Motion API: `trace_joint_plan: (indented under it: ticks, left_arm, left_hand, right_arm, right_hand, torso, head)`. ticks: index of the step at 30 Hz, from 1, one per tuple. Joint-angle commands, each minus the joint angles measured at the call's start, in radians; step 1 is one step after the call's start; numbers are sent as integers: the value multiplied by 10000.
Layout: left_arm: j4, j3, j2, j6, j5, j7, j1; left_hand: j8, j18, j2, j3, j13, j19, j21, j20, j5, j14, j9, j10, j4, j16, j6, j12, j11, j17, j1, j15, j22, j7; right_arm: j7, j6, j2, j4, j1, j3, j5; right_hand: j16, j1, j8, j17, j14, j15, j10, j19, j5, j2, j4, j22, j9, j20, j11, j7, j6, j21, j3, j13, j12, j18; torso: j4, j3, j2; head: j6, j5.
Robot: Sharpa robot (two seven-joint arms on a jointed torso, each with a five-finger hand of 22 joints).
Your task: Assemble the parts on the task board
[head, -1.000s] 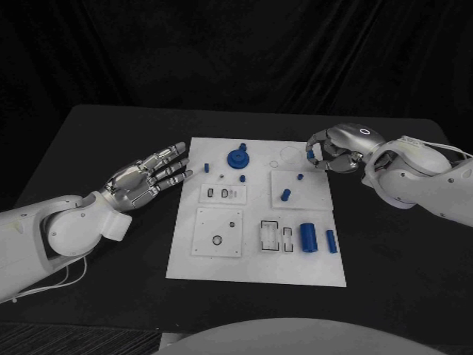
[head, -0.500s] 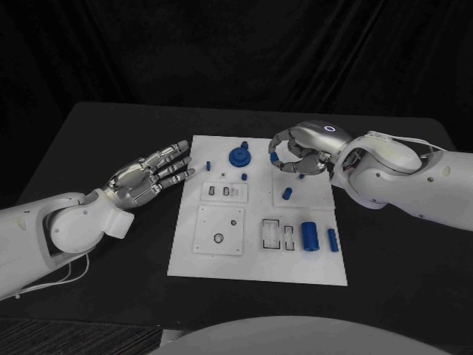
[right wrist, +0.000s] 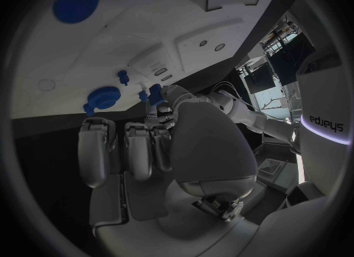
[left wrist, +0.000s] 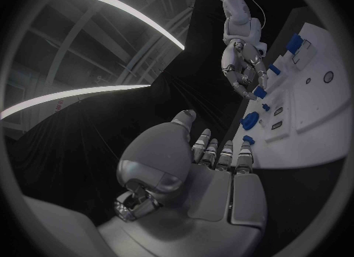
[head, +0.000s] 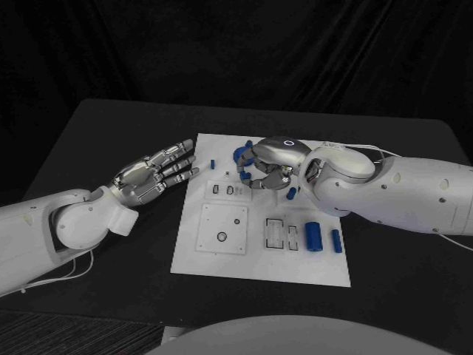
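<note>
The white task board [head: 222,260] lies mid-table. My right hand [head: 264,166] hovers over its far middle with fingers curled, pinching a small blue part [right wrist: 154,92] at the fingertips; the same small blue part [left wrist: 259,92] shows under that hand from the left wrist. A large blue round knob [head: 239,153] stands just beside the hand, partly hidden by it. A blue peg [head: 292,194] lies on a raised plate. Two blue cylinders [head: 315,237] lie near the right edge. My left hand [head: 151,176] is open and flat, off the board's left edge.
A small blue peg [head: 210,163] stands at the board's far left. Raised white plates with slots [head: 280,234] and a round hole [head: 222,237] fill the near half. Black table [head: 109,126] surrounds the board.
My right hand has travelled from the board's far right corner leftward to beside the blue knob, fingers still curled. The left hand has stayed where it was.
</note>
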Motion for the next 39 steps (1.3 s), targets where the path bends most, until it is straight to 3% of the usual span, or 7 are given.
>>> trace_joint_plan:
  ticks: [1, 11, 26, 39]
  left_arm:
    - [24, 8, 19, 14, 5, 31, -10]
    - [-15, 8, 85, 72, 5, 21, -10]
    - [-50, 8, 130, 156, 5, -2, -10]
    - [-74, 8, 134, 201, 5, -44, -11]
  left_hand:
    - [57, -94, -37, 5, 11, 13, -26, 44, 45, 10, 10, 13, -77, 52, -11, 48, 24, 16, -98, 82, -8, 26]
    - [58, -95, -40, 12, 12, 13, -25, 42, 46, 12, 9, 16, -96, 55, -18, 53, 23, 16, -111, 82, -8, 25]
    - [58, -95, -40, 12, 12, 13, -25, 42, 46, 12, 9, 16, -96, 55, -18, 53, 23, 16, -111, 82, -8, 25]
    - [55, -96, -32, 22, 10, 12, -26, 41, 47, 15, 7, 14, -106, 62, -30, 47, 21, 18, -119, 83, -8, 22]
  right_arm:
    - [-265, 508, 177, -76, -84, 6, -29]
    - [-358, 686, 376, -173, -175, 7, -29]
    - [-451, 568, 297, -206, -199, 7, -29]
    - [-521, 487, 163, -206, -244, 6, -29]
  right_hand:
    - [27, -95, -48, 2634, 1065, 98, 1041, 566, -163, -12, -91, 2311, -45, 106, 92, 91, 18, -64, -1, 2633, 36, 3]
    - [27, -97, -61, 2634, 1065, 108, 1041, 539, -180, -15, -112, 2293, -60, 115, 106, 96, 13, -116, 7, 2633, 36, 17]
    - [27, -76, -89, 2634, 1065, 145, 1041, 510, -154, -1, -192, 2273, -102, 149, 150, 117, 28, -171, 56, 2633, 36, 31]
    - [27, -66, -116, 2634, 1065, 170, 1041, 490, -115, 3, -274, 2258, -144, 179, 171, 144, 40, -212, 101, 2633, 36, 42]
  torso:
    - [-12, 12, -19]
    - [42, 28, -14]
    - [-10, 21, -16]
    - [9, 19, -12]
  head:
    - [-48, 25]
    - [-68, -45]
    - [-102, -14]
    - [-122, -50]
